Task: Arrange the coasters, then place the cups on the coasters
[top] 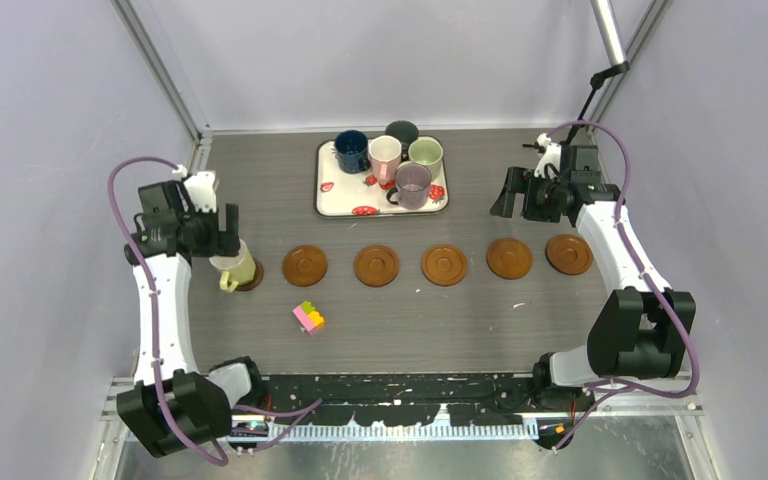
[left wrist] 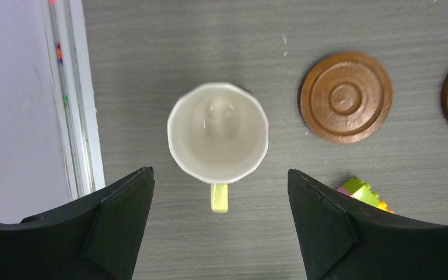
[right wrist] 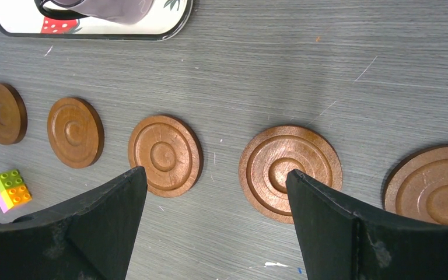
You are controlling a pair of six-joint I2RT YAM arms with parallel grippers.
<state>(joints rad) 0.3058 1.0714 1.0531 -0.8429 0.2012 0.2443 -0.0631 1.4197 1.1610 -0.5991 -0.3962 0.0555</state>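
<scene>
A cream-yellow cup (top: 235, 268) stands upright on the leftmost coaster (top: 253, 281), handle toward the near edge. My left gripper (top: 226, 236) hangs above it, open, with the cup (left wrist: 218, 131) free between and beyond its fingers (left wrist: 122, 210). Several bare coasters run in a row to the right, from one (top: 305, 265) to the last (top: 569, 254). The other cups, dark blue (top: 351, 150), pink (top: 384, 157), pale green (top: 425, 153), purple-grey (top: 412, 183) and a dark one (top: 401, 133), stand on the tray. My right gripper (top: 513, 203) is open and empty above the coasters (right wrist: 164, 154) (right wrist: 280, 157).
The strawberry-print white tray (top: 335, 195) lies at the back centre. A small pink-yellow-green block toy (top: 308, 317) sits in front of the coaster row, right of the yellow cup. A metal frame rail (left wrist: 76, 99) borders the table on the left.
</scene>
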